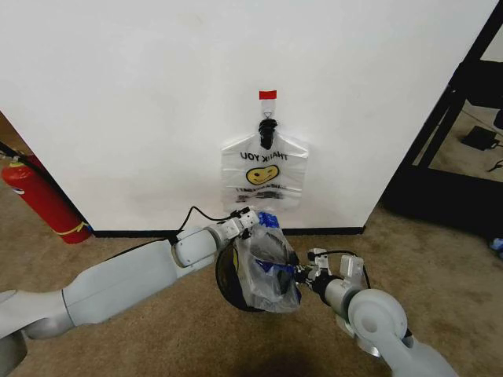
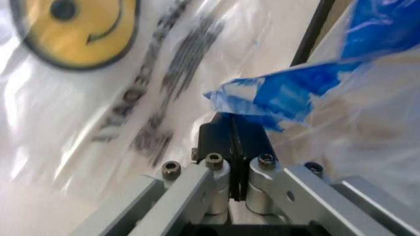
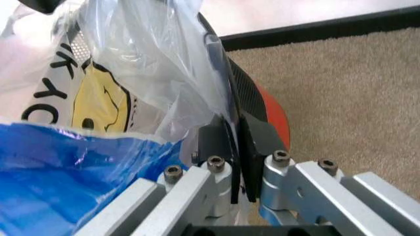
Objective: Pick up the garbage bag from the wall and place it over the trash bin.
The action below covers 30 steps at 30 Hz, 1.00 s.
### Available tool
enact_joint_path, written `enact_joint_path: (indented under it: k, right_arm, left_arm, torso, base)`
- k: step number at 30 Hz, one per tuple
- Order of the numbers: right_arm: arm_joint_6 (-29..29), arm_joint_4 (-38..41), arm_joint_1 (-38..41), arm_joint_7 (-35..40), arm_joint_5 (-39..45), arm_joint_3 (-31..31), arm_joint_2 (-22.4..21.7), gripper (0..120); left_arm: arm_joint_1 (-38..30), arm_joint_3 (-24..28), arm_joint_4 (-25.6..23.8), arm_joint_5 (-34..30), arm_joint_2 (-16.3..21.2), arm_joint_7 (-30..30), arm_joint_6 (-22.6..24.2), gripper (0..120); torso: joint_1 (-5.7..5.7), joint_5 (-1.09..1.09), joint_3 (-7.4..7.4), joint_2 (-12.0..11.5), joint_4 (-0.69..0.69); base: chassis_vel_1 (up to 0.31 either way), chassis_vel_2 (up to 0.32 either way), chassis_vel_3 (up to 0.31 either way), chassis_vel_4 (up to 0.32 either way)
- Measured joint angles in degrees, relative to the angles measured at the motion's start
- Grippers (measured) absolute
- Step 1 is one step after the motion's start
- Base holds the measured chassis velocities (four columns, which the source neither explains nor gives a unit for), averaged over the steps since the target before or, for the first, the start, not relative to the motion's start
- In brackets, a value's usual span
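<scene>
A "THANK YOU" smiley garbage bag (image 1: 264,170) hangs on the wall (image 1: 141,94). Left gripper (image 1: 253,215) and right gripper (image 1: 301,274), both pinched closed, stretch a blue-printed clear bag (image 1: 269,267) over the trash bin (image 1: 226,279).

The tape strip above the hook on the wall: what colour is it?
Red; the tape strip shows best in the head view.

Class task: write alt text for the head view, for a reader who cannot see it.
Both grippers, left and right, pinch a clear and blue plastic bag over the black trash bin on carpet. Behind, a smiley garbage bag hangs from a hook on the white wall.
</scene>
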Motion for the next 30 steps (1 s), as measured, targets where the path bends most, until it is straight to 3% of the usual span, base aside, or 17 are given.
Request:
enact_joint_path:
  k: [11,20,30]
  right_arm:
    - [1.5,-0.1,-0.4,-3.3,-0.8,0.1,-0.3,1]
    - [2.3,-0.3,-0.4,-3.9,-0.3,0.3,0.1,1]
    - [2.5,-1.1,-0.1,-3.4,-0.4,0.2,1.1,1]
  left_arm:
    - [3.3,-2.6,-0.4,1.6,4.0,2.0,-0.8,0]
    - [5.3,-4.0,-3.6,0.2,7.8,4.0,-1.0,0]
    - [11.7,-13.1,-10.2,-3.0,12.4,3.3,2.6,36]
  torso:
    - [-0.01,-0.02,0.00,0.0,0.02]
    - [-0.01,-0.01,0.00,0.0,0.01]
    - [0.00,-0.01,0.00,0.0,0.02]
  base:
    - [0.000,0.000,0.000,0.000]
    - [0.000,0.000,0.000,0.000]
    - [0.000,0.000,0.000,0.000]
